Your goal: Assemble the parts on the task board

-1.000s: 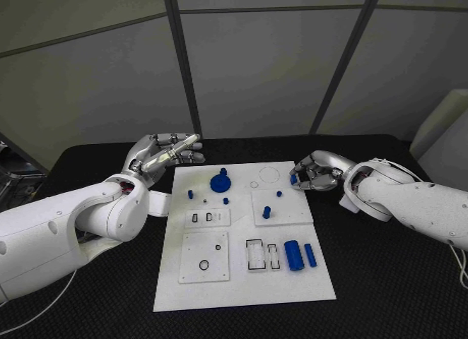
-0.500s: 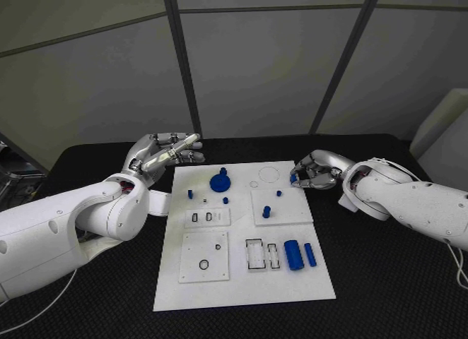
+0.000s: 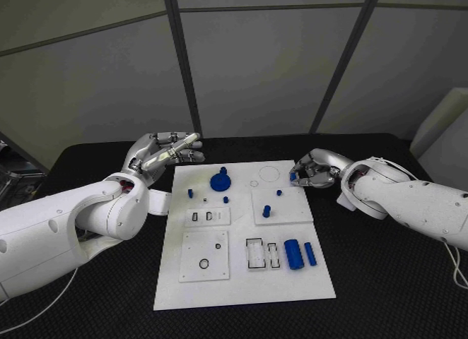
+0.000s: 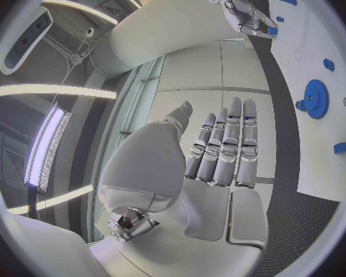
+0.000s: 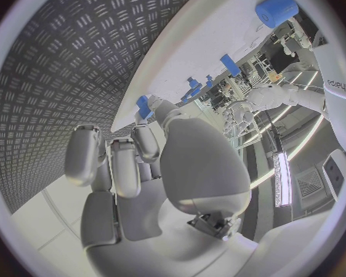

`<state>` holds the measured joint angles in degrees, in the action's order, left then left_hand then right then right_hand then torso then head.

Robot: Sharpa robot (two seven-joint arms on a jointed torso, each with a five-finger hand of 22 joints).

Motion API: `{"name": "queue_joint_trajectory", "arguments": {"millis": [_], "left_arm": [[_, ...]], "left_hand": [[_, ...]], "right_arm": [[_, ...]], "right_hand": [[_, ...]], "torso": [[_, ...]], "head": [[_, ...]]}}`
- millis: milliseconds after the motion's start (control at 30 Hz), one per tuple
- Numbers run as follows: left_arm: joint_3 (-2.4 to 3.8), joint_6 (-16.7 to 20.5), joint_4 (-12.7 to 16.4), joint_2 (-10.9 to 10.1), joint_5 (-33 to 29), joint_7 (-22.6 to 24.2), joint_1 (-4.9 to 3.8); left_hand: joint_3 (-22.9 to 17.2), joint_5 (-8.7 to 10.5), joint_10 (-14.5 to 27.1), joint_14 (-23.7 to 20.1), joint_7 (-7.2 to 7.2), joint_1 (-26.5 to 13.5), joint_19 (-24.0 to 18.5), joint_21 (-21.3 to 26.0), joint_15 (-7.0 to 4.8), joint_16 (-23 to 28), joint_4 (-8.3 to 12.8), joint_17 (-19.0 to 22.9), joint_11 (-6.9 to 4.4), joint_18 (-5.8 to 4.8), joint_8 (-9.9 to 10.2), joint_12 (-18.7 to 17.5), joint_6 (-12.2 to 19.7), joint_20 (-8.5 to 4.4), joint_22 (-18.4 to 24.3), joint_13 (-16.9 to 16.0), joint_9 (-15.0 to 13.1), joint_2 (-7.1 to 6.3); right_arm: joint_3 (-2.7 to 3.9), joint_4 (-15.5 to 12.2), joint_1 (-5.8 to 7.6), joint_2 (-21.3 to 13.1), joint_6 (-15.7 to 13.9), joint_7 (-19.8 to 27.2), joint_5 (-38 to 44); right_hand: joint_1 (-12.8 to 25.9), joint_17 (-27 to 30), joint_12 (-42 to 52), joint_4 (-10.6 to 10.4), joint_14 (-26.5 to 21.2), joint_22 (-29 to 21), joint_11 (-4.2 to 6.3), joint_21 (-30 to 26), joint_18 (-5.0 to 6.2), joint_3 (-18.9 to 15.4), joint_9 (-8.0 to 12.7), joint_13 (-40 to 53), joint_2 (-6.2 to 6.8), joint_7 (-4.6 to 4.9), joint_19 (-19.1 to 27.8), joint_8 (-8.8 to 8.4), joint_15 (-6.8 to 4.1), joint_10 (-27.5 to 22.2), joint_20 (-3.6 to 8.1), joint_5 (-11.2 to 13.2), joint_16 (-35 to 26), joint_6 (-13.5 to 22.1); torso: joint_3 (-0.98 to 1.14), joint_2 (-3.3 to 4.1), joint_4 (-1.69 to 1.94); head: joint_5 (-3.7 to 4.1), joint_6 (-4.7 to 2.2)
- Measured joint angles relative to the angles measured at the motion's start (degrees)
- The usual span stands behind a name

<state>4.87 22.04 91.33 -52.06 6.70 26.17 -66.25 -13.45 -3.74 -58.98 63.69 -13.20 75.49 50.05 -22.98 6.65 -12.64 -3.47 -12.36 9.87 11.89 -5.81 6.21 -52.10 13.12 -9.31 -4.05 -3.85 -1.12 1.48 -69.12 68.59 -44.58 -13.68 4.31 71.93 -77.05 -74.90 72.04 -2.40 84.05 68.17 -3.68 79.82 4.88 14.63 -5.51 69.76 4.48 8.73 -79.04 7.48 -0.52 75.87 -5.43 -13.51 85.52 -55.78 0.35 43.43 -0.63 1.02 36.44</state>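
Observation:
The white task board (image 3: 239, 282) lies in the middle of the black table. On it are a blue gear (image 3: 220, 183), a blue peg (image 3: 266, 210), a thick blue cylinder (image 3: 292, 253) and a thinner one (image 3: 310, 255). My right hand (image 3: 314, 169) hovers at the board's far right edge, fingers curled, and pinches a small blue part (image 3: 293, 177) at its fingertips; the small blue part (image 5: 144, 106) also shows against the thumb in the right wrist view. My left hand (image 3: 162, 152) is beyond the far left corner, fingers (image 4: 223, 141) straight and holding nothing.
Raised white sub-plates on the board carry slots (image 3: 203, 217), a ring hole (image 3: 204, 265) and rectangular pockets (image 3: 256, 256). Small blue pieces (image 3: 190, 193) lie near the gear. Black textured table (image 3: 397, 282) surrounds the board on all sides.
My right hand has edged slightly toward the board's far edge with the small blue part in its fingertips. The left hand has not moved.

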Motion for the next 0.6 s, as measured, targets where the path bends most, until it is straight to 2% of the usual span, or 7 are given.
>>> {"name": "queue_joint_trajectory", "arguments": {"millis": [167, 467, 600], "left_arm": [[0.00, -0.02, 0.02, -0.02, 0.00, 0.00, 0.00], [0.00, -0.05, 0.02, -0.04, 0.00, 0.00, 0.00], [0.00, -0.07, 0.02, -0.04, 0.00, 0.00, 0.00]], "left_hand": [[0.00, 0.00, 0.00, 0.00, 0.00, 0.00, 0.00, 0.00, 0.00, 0.00, 0.00, 0.00, 0.00, 0.00, 0.00, 0.00, 0.00, 0.00, 0.00, 0.00, 0.00, 0.00], [0.00, 0.00, 0.00, 0.00, 0.00, 0.00, 0.00, 0.00, 0.00, 0.00, 0.00, 0.00, 0.00, 0.00, 0.00, 0.00, 0.00, 0.00, 0.00, 0.00, 0.00, 0.00], [0.00, 0.00, 0.00, 0.00, 0.00, 0.00, 0.00, 0.00, 0.00, 0.00, 0.00, 0.01, 0.00, 0.00, 0.00, 0.00, 0.00, 0.00, 0.00, 0.00, 0.00, 0.00]], "right_arm": [[0.00, 0.01, 0.00, 0.11, -0.14, -0.09, 0.01], [0.00, 0.05, 0.00, 0.24, -0.84, -0.19, 0.01], [0.00, -0.65, -0.01, 0.19, -1.80, -0.20, -0.32]], "right_hand": [[0.00, 0.00, 0.00, 0.00, 0.00, 0.07, 0.01, 0.00, 0.00, 0.00, 0.00, 0.01, 0.00, -0.03, 0.00, 0.07, 0.00, 0.01, 0.00, 0.23, 0.00, -0.03], [-0.63, -0.05, 0.54, 0.00, -0.17, 0.58, 0.69, 0.00, 0.00, 0.00, -0.35, 0.72, -0.61, -0.84, -0.22, 1.56, -0.27, 0.69, 0.22, 0.24, 0.00, -2.33], [-0.85, -0.04, 0.86, 0.00, -0.01, 0.99, 0.94, 0.43, 0.00, 0.00, -0.58, 1.09, -0.83, -0.99, -0.53, 1.61, -0.43, 0.93, 0.53, -0.13, 0.00, -2.48]], "torso": [[0.01, 0.00, 0.00], [0.04, 0.00, 0.00], [0.04, 0.00, 0.00]], "head": [[-0.01, 0.03], [-0.01, 0.12], [-0.12, 0.18]]}}
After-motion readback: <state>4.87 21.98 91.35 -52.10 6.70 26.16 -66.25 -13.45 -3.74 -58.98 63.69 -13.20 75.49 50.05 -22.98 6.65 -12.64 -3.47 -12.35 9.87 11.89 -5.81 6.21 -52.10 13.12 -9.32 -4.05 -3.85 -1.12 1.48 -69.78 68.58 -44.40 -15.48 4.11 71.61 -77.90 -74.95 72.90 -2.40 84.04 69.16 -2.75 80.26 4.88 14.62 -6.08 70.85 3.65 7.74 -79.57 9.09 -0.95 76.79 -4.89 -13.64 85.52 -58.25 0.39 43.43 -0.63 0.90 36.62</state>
